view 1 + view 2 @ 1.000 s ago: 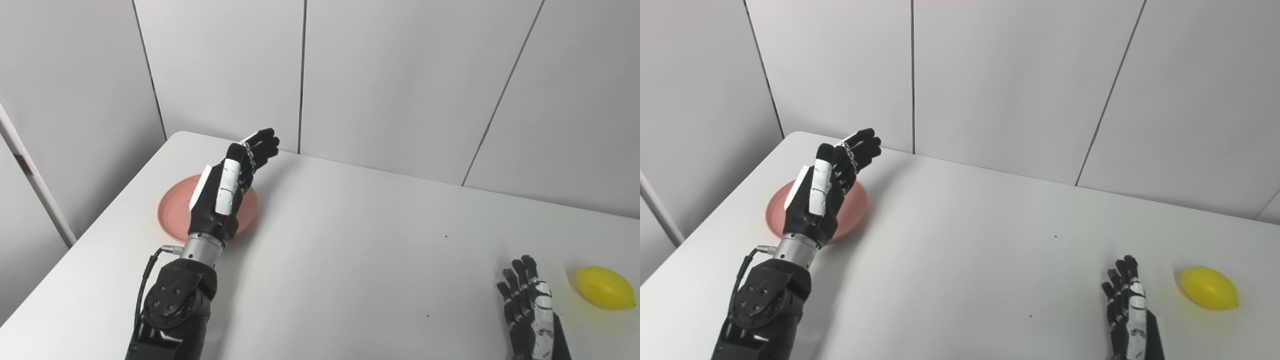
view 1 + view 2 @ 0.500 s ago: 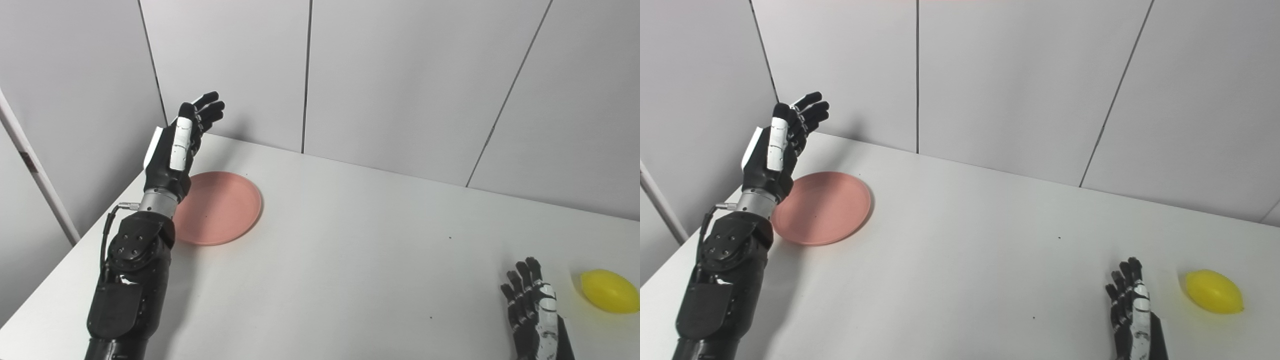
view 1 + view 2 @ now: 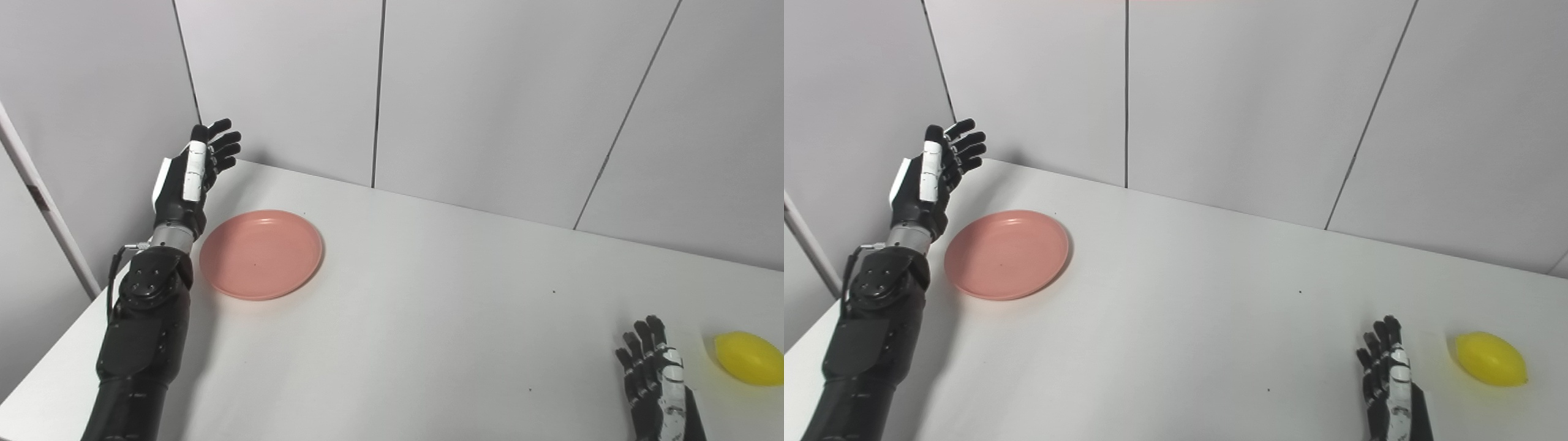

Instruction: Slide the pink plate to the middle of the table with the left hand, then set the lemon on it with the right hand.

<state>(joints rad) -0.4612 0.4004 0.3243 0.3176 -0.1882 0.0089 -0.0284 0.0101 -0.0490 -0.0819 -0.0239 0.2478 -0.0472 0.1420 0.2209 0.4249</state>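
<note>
The pink plate (image 3: 262, 253) lies flat on the white table (image 3: 429, 306) at the left side, fully in view. My left hand (image 3: 191, 177) is raised above the table's left edge, just left of the plate and clear of it, open with fingers spread and holding nothing. The yellow lemon (image 3: 748, 358) rests on the table at the far right. My right hand (image 3: 655, 386) lies low near the front edge, a short way left of the lemon, open and not touching it.
Grey wall panels (image 3: 490, 92) stand right behind the table's far edge. The table's left edge runs close beside my left forearm (image 3: 141, 331). A white post (image 3: 43, 202) leans at the far left.
My left hand has swung left and up from over the plate to beside its left rim, uncovering the plate. The view has shifted slightly. Right hand, plate and lemon stay put.
</note>
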